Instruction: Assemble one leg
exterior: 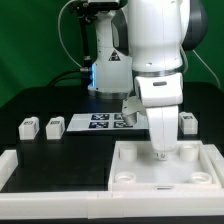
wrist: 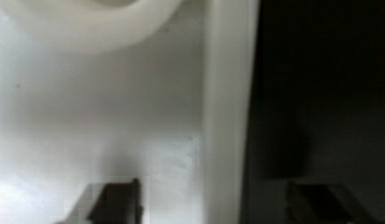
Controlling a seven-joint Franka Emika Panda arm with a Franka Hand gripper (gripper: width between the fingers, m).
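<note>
The claw (exterior: 160,153), fingers apart and empty, is set low astride the far wall of the tray (exterior: 165,183) at lower right; the nearest leg (exterior: 187,122) is seen just up-right of it.

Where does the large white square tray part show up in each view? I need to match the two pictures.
Exterior view: the tray part lies at the exterior view's lower right, directly under the gripper.
Wrist view: the tray part fills most of the picture, seen close up as a white surface with a raised wall.
Shared landmark: the gripper, which is open with one finger on each side of that wall.
</note>
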